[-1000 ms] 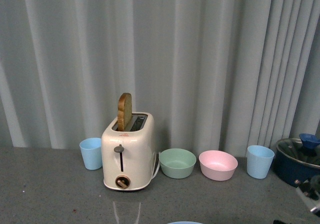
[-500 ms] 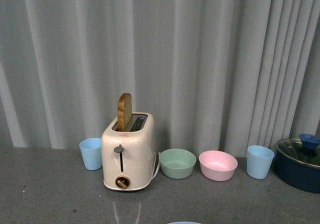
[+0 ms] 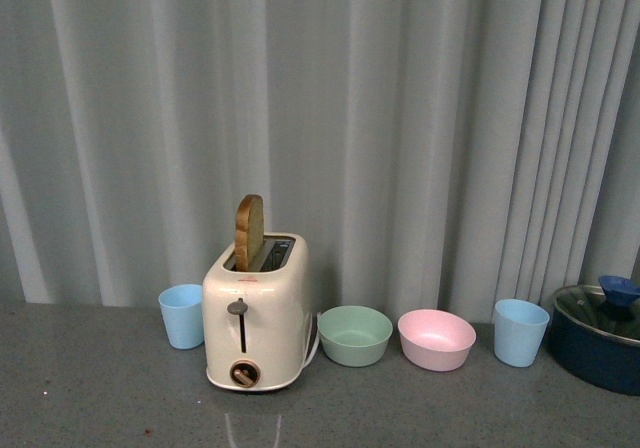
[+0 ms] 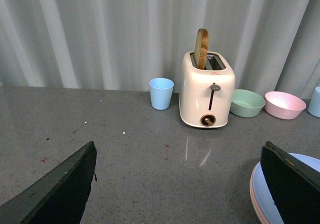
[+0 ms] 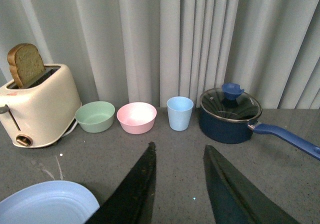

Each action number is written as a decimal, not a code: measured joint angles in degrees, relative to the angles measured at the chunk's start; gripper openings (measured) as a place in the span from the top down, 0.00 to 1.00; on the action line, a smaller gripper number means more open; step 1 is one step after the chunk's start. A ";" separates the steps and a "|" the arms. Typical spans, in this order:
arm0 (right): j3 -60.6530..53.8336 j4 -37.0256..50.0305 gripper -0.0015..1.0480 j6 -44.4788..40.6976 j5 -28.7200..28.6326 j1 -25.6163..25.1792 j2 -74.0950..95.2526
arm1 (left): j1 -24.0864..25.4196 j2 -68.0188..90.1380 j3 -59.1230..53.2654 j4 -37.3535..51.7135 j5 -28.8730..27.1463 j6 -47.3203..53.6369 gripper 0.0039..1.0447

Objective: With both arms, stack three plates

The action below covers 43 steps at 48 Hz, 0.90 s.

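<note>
I see my left gripper hanging with its jaws spread wide and nothing between them; the light blue plate sits on the pink plate just past one finger. My right gripper is also released, fingers apart over bare counter, with that blue plate just outside them. The toaster stands well beyond both grippers.

Ahead of me on the grey counter stand a cream toaster holding bread, two blue cups, green bowl, pink bowl and lidded blue pot.
</note>
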 joint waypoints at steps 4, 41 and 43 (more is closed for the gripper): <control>-1.92 0.00 0.83 -0.37 0.00 0.00 -2.01 | 0.00 0.00 0.00 0.00 -0.02 0.02 0.06; -10.03 -6.27 0.97 -0.79 -0.02 0.04 -17.29 | 0.00 0.00 0.00 0.00 0.00 0.02 0.06; -10.38 -6.80 0.97 -0.79 -0.02 0.04 -18.25 | 0.00 0.00 0.00 0.00 0.00 0.00 0.06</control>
